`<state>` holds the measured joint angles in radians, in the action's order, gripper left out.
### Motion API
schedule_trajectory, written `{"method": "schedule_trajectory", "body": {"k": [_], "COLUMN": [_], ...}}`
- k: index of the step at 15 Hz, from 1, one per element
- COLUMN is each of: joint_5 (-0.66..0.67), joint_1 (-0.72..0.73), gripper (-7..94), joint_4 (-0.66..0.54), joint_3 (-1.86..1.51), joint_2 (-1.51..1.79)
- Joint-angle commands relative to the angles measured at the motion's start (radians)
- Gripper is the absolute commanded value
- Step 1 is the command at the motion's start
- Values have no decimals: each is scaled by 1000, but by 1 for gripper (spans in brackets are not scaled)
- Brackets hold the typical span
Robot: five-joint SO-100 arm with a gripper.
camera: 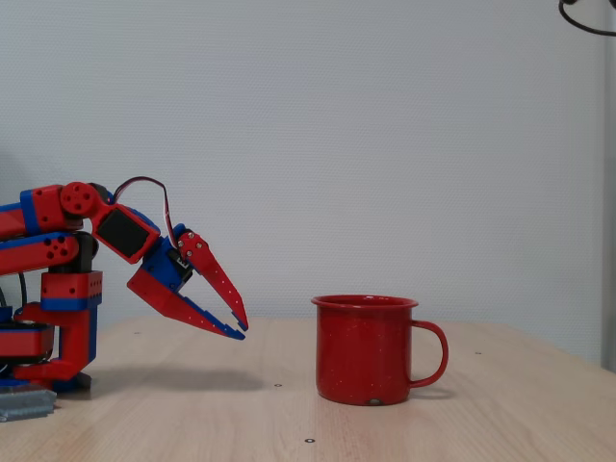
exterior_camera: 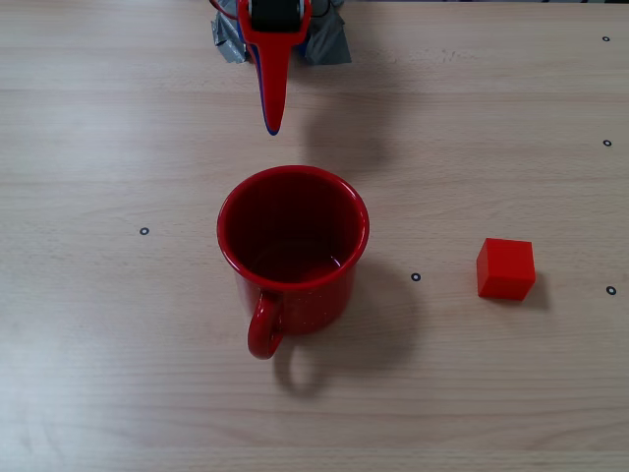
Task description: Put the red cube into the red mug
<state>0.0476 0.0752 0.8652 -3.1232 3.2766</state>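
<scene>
The mug (exterior_camera: 293, 251) is stood mid-table; the cube (exterior_camera: 507, 267) is set towards the right edge. The gripper (camera: 240, 327) is held, seemingly narrow, empty.

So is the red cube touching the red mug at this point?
Apart. The overhead fixed view shows the red cube on the table to the right of the red mug, with bare tabletop plainly between them.

Red cube (exterior_camera: 506, 267), white-speckled red mug (exterior_camera: 293, 251), red-and-blue hand (camera: 240, 326)
</scene>
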Motion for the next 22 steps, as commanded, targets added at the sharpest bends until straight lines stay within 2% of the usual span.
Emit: {"method": "schedule_trajectory", "body": {"k": [1, 10, 13, 19, 22], "joint_5": [5, 21, 17, -83, -173], "joint_1": [11, 12, 21, 100, 150], "gripper": [0, 0, 0, 0, 0], "joint_4": [-18, -21, 0, 192, 402], "joint_3": [-66, -55, 140, 724, 1097], "joint_2": [55, 55, -34, -499, -765]}}
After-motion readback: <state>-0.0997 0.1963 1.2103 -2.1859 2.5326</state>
